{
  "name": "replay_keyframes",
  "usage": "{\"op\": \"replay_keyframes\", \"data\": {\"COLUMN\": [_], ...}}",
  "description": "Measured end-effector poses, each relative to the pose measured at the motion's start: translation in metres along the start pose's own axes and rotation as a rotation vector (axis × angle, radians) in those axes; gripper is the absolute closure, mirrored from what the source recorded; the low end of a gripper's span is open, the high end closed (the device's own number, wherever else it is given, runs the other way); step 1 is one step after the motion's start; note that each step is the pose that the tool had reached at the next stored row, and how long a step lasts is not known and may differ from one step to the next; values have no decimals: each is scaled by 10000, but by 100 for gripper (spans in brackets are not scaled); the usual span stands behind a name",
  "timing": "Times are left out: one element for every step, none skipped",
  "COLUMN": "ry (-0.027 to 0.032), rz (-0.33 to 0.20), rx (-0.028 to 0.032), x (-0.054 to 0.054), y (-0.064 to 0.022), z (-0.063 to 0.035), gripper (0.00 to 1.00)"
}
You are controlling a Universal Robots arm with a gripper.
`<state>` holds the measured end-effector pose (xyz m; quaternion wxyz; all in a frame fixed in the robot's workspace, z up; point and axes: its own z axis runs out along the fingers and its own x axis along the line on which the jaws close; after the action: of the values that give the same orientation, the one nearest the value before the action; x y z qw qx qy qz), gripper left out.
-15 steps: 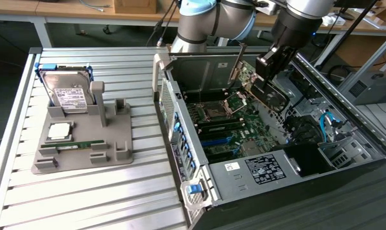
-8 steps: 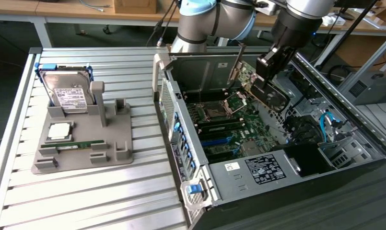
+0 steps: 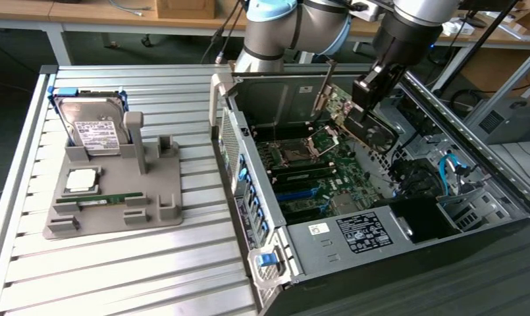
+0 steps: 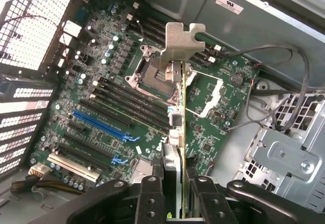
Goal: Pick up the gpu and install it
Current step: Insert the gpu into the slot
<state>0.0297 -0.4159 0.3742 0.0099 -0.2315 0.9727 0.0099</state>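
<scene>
One downward pincer [image 4: 176,193] around gpu [image 4: 177,115]; above motherboard [image 4: 109,89]

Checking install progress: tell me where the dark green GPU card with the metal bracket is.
The dark green GPU card hangs clamped in the hand, on the exterior view's right, over the green motherboard inside the grey computer case.

Your gripper [image 4: 175,201] has the gpu [image 4: 179,107] between its fingers, inside the open case [image 3: 265,99]. Directly beneath your gripper lies the motherboard [image 4: 208,132]. Well apart from it, outside the case, the tray [image 3: 106,220] sits on the table [image 3: 115,276], with the hard drive [image 3: 93,128] standing in it.
</scene>
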Motion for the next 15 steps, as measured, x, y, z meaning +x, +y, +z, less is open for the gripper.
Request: {"op": "replay_keyframes", "data": {"ry": [1, 2, 2, 3, 4, 4, 5, 6, 7, 8, 9, 10, 10, 11, 12], "rz": [-44, -89, -133, -183, -224, -270, -316, -372, -478, -535, -581, -633, -686, -737, -788], "rx": [-1, -2, -3, -4, -5, -6, -7, -9, -11, -13, -14, -14, -16, -17, -18], "x": [0, 0, 0, 0, 0, 0, 0, 0, 0, 0, 0, 0, 0, 0, 0], "y": [0, 0, 0, 0, 0, 0, 0, 0, 0, 0, 0, 0, 0, 0, 0], "z": [0, 0, 0, 0, 0, 0, 0, 0, 0, 0, 0, 0, 0, 0, 0], "gripper": [73, 73, 73, 73, 73, 73, 73, 73, 73, 73, 73, 73, 73, 73, 73]}}
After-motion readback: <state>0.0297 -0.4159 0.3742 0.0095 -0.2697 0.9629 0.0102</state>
